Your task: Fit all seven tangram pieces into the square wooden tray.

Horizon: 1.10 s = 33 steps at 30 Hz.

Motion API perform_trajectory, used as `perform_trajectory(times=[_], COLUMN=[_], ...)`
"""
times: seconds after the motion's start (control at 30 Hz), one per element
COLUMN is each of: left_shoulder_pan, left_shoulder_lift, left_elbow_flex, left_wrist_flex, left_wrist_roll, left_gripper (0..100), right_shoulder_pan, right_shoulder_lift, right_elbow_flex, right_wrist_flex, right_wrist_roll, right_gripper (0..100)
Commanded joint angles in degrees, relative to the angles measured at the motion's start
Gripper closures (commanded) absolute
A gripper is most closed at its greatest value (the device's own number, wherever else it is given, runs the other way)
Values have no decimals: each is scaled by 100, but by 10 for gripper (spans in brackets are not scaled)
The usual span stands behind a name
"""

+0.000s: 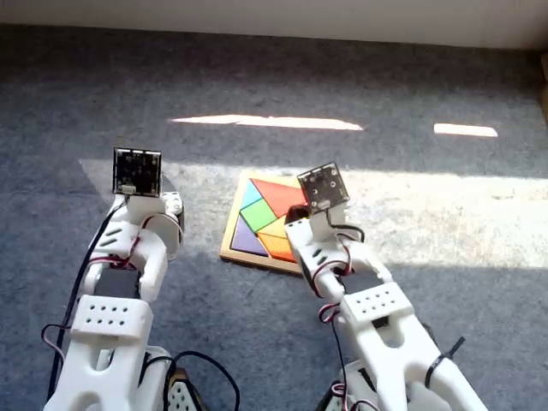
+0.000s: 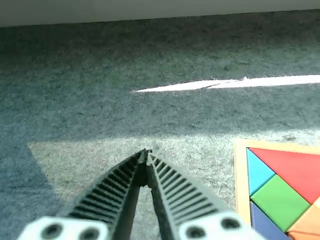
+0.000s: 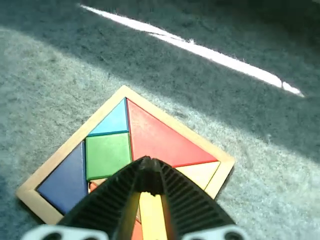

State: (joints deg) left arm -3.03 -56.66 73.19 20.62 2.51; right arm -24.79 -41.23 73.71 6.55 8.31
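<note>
Left gripper [image 2: 146,156]: fingers together, holding nothing, over carpet [image 2: 75,100] at 9 o'clock of the tray [image 1: 257,262]; right gripper [image 3: 148,164]: fingers together, empty, above the tray's middle, where red triangle [image 3: 160,137], green square [image 3: 106,155] and yellow piece [image 3: 200,172] meet; contact cannot be told; the coloured pieces lie flat inside the tray.

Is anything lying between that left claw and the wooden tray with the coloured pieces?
Nothing visible. Bare grey carpet runs from the left gripper, its tips shut, to the tray rim. The coloured pieces that show lie inside the tray.
</note>
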Motion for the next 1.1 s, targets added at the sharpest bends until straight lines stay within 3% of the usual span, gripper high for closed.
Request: perform_trajectory(times=[0.0,0.3,0.53,0.7,0.87,1.07], left_shoulder_pan=[154,110,110,136,189,426], left_shoulder_lift=[-277,-347,-1684,-3284,-4699,-4734], left_elbow_flex=[-13,-13,497,875,954,1042], left_wrist_flex=[-123,-97,-70,826,1776,1873], left_wrist_roll=[-62,-53,-79,-53,-53,-88], left_gripper=[993,994,992,878,870,870], right_shoulder_pan=[84,101,110,119,119,127], right_shoulder_lift=[-989,-2800,-4400,-5473,-6396,-6369], right_elbow_flex=[295,1095,1745,2185,2571,2615], right_wrist_flex=[-4,-13,13,22,31,31], right_wrist_roll=[18,18,18,26,35,44], right_gripper=[992,992,992,992,992,992])
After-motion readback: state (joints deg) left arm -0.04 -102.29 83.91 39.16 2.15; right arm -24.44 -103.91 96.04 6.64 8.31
